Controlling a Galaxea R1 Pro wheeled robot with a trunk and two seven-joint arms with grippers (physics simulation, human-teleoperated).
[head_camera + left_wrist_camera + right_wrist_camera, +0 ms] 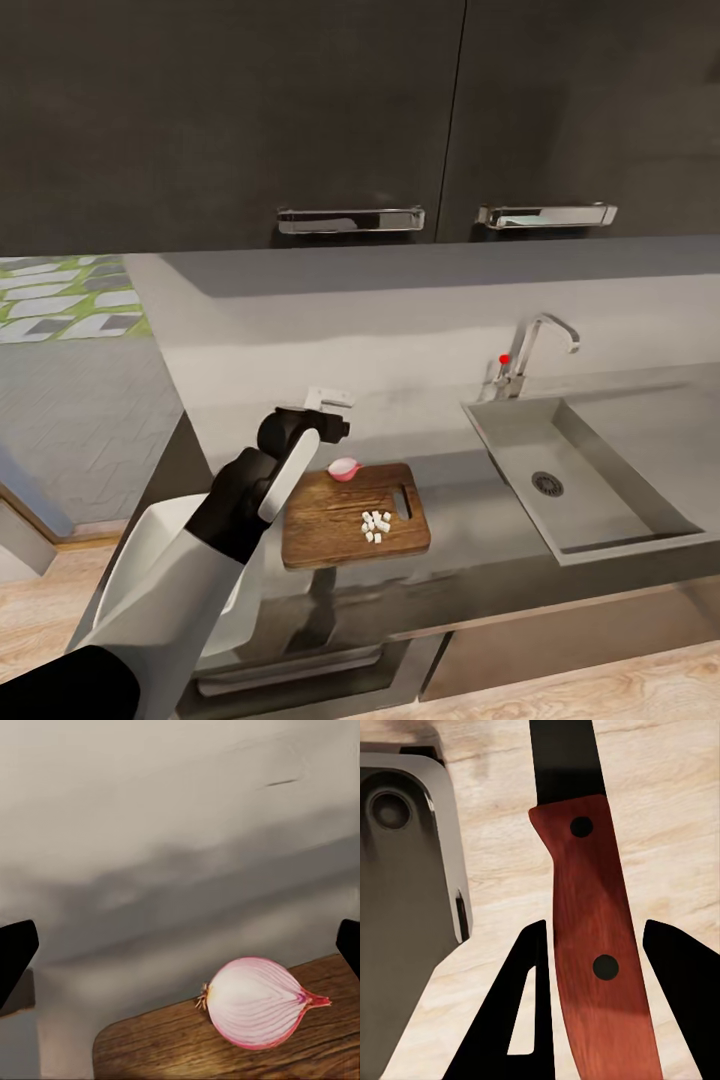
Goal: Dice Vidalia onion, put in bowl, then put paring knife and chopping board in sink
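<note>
Left gripper (330, 400): we hold our left arm raised over the countertop, above the far left corner of the chopping board; in the left wrist view its two dark fingertips (15, 960) stand wide apart at the frame's edges with nothing between them, so the jaws are spread.
Right gripper (592, 997): in the right wrist view we see the paring knife (589, 937) by its reddish wooden handle lying between our two dark fingers; one finger presses the handle, the other shows a thin gap, so we take it as gripped. The dark blade points away over pale wood-grain floor.
Onion half (343, 468): it lies cut face up on the far edge of the board, close under the left gripper.
Diced onion (376, 526): we see a small cluster of white cubes near the board's middle, toward its right side.
Chopping board (330, 520): on the countertop (470, 520), just left of the sink (600, 490).
Sink: the basin is bare around the drain, with the faucet (535, 350) behind it.
</note>
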